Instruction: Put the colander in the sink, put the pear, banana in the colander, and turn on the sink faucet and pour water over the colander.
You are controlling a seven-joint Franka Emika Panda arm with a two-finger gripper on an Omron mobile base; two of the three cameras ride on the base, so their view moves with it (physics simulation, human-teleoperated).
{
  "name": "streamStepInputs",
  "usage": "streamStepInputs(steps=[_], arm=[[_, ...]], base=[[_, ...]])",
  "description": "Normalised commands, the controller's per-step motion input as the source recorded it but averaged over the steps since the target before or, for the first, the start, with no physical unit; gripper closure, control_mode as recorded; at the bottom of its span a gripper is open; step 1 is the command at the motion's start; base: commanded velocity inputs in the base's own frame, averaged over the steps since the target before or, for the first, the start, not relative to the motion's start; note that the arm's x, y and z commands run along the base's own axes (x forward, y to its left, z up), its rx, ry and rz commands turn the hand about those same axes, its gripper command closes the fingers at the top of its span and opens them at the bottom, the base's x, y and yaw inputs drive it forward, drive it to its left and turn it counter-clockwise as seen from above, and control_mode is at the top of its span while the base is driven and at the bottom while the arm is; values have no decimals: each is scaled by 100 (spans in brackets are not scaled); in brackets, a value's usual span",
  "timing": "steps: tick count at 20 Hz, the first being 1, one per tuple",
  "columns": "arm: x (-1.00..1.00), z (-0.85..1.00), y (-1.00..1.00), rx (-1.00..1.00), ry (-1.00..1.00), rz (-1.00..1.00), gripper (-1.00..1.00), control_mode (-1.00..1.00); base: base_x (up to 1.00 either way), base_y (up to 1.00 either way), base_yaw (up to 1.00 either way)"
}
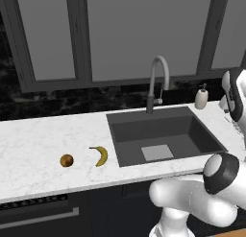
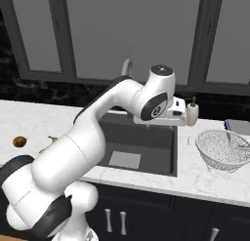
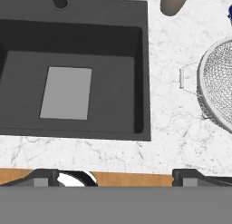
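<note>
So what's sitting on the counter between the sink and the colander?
Nothing: in the hand view the marble between the sink and the colander is bare. The soap bottle stands further back, near the wall.

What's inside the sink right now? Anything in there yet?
The sink holds only the lighter grey square patch on its floor. The colander sits on the counter to its right. In the right base view the arm covers the basin's left part.

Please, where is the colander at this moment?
The colander stands on the marble counter to the right of the sink, near the white soap bottle; it is not yet in the basin.
</note>
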Motion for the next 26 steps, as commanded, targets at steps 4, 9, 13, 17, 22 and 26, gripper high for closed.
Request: streamStepInputs(steps=[4, 9, 13, 17, 22, 26], arm=[[0, -27, -81, -7, 1, 0, -100, -100], [0, -33, -67, -9, 4, 0, -100, -100], [0, -34, -61, -7, 10, 0, -100, -100], [1, -42, -46, -3, 13, 2, -100, -100], [9, -37, -29, -2, 11, 7, -100, -100], [13, -15, -23, -2, 3, 9, -100, -100]], base=[[0, 0, 0], [0, 0, 0], [0, 0, 0], [0, 0, 0], [0, 0, 0], [0, 0, 0]])
